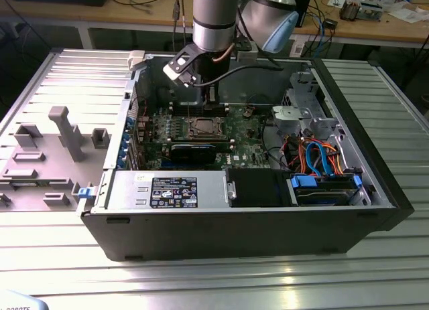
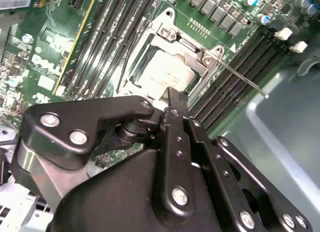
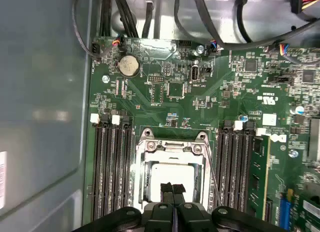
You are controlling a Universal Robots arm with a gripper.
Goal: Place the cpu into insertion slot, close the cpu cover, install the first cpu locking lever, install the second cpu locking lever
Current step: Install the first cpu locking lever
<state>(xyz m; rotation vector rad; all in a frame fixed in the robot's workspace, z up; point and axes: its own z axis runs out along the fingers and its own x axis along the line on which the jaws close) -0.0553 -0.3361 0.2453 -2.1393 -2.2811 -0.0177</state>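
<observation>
Black two-finger claw (image 3: 173,187): tips together, empty, just above the flat silvery-grey square cpu (image 3: 176,173) lying inside the silver-rimmed insertion slot (image 3: 136,167). Beside that slot a thin wire lever (image 2: 245,80) stands free. I judge seating underway; locking requires a flat chip.

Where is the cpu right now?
In the first wrist view the cpu sits in the insertion slot, between the memory slot banks, the gripper at its edge.

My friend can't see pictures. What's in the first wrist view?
The gripper, fingers shut, is close over the silvery cpu on a green board. Long dark memory slots run along both sides of it.
</observation>
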